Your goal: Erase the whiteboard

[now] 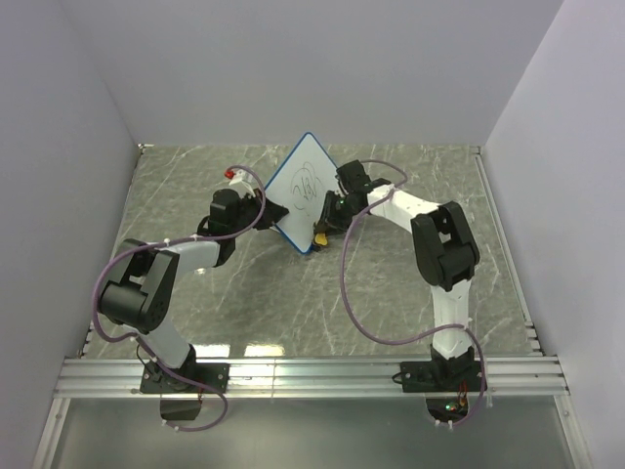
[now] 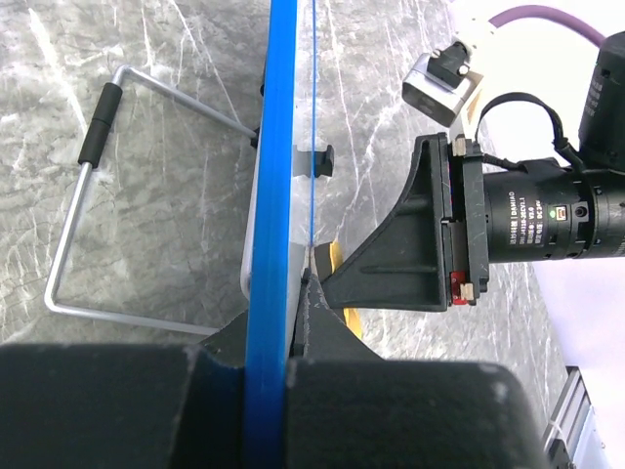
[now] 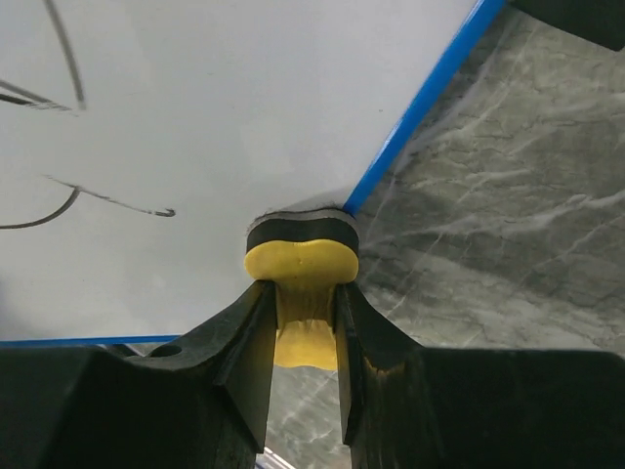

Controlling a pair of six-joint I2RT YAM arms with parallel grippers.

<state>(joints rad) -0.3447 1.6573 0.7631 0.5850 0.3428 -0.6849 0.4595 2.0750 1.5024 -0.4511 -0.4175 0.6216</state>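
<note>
Blue-framed white rectangular whiteboard [image 1: 305,191], bearing black scribble, stands on edge at the centre of the grey marble counter [image 1: 244,283]. Left end effector [image 2: 273,337] is clenched on its frame. Right end effector [image 3: 301,298] grasps a yellow-and-black eraser [image 3: 301,256] touching the board's near corner.

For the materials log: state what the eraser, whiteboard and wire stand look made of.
Eraser: probably soft foam; matte yellow body bulging where squeezed, black felt-like layer at its tip.
Whiteboard: smooth white face; blue frame likely plastic.
Wire stand: shiny bare metal rod, black sleeve perhaps rubber.
</note>
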